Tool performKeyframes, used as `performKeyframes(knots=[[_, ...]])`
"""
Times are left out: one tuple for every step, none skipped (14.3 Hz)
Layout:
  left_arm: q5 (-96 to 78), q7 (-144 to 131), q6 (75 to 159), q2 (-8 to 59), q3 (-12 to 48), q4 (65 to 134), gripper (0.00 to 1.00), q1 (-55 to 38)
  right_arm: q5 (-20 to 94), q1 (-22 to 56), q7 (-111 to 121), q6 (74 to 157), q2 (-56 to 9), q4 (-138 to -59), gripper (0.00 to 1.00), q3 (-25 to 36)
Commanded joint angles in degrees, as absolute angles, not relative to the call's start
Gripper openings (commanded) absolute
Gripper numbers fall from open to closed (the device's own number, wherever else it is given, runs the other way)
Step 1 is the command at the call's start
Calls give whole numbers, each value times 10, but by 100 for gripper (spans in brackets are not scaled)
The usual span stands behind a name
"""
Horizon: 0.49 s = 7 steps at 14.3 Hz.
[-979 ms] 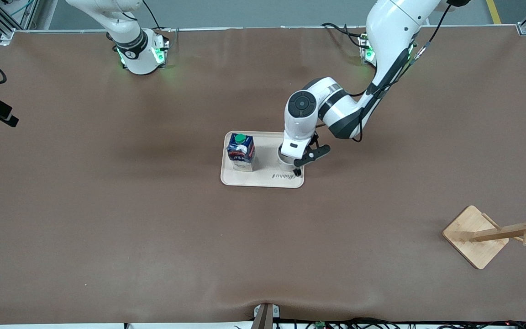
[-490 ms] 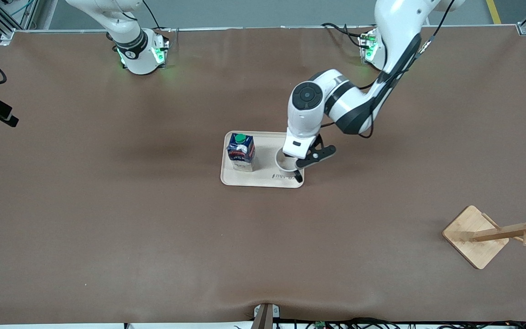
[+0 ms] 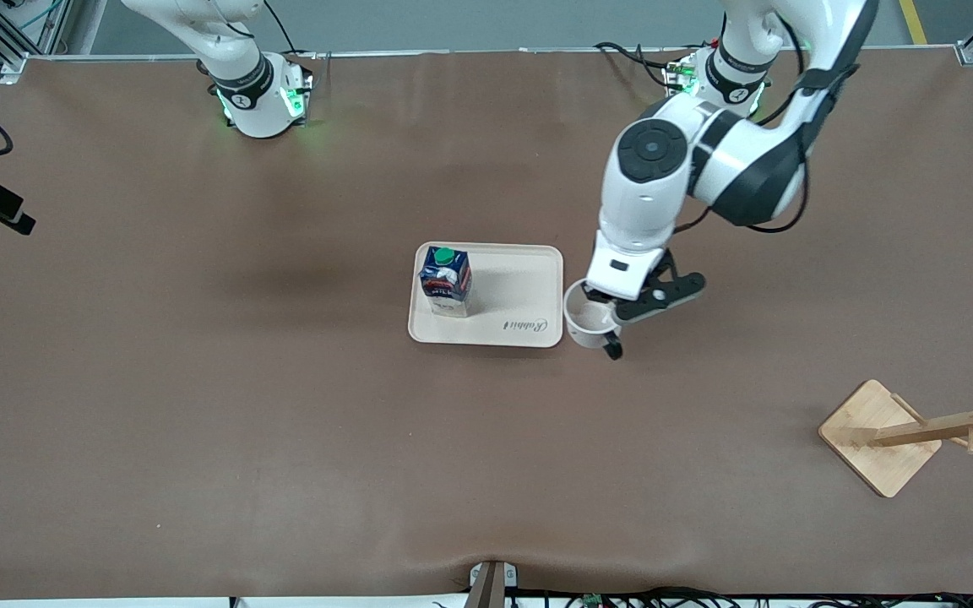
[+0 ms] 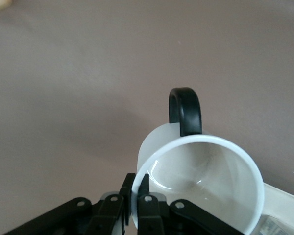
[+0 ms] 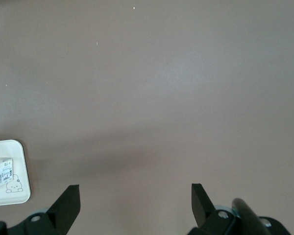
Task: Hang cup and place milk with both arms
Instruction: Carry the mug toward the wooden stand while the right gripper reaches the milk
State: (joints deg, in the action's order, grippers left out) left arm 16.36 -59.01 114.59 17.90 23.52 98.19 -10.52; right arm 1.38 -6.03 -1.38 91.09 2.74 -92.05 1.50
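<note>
The white cup (image 3: pixel 588 325) hangs in the air just off the tray's edge toward the left arm's end, over bare table, with its black handle (image 3: pixel 613 348) pointing toward the front camera. My left gripper (image 3: pixel 600 304) is shut on the cup's rim. In the left wrist view the cup (image 4: pixel 206 181) shows its empty inside and its handle (image 4: pixel 185 110), and my left gripper (image 4: pixel 136 182) pinches the wall, one finger inside and one outside. The blue milk (image 3: pixel 446 280) carton stands upright on the beige tray (image 3: pixel 520 295). My right gripper (image 5: pixel 134 188) is open over bare table, empty.
A wooden mug rack (image 3: pixel 917 426) on a square base stands near the left arm's end, nearer the front camera. The right wrist view catches the tray's corner (image 5: pixel 5 198) and part of the milk (image 5: pixel 0 174). Brown mat covers the table.
The left gripper closed on the cup's rim, lifted it off the tray and carried it toward the left arm's end. The milk and the right arm have not moved.
</note>
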Motion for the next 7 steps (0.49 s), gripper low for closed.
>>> performKeyframes(knots=[[165,-533,1108,171,238,955,0,-81,25,-74,-9,905,22,-907,100,8],[165,-514,1107,168,238,950,0,-66,24,-73,-8,904,21,-907,100,8],[165,-493,1106,164,238,948,0,-55,24,-72,-8,905,21,-907,100,8],[165,-475,1106,163,238,947,0,-41,24,-73,-8,906,20,-907,100,8],[165,-456,1105,161,238,944,0,-27,24,-73,-9,908,18,-907,100,8],[165,-437,1104,160,238,942,0,-17,24,-71,-9,909,5,-909,100,8],[165,-419,1099,156,238,942,0,-4,24,-68,-8,908,-17,-909,100,7]])
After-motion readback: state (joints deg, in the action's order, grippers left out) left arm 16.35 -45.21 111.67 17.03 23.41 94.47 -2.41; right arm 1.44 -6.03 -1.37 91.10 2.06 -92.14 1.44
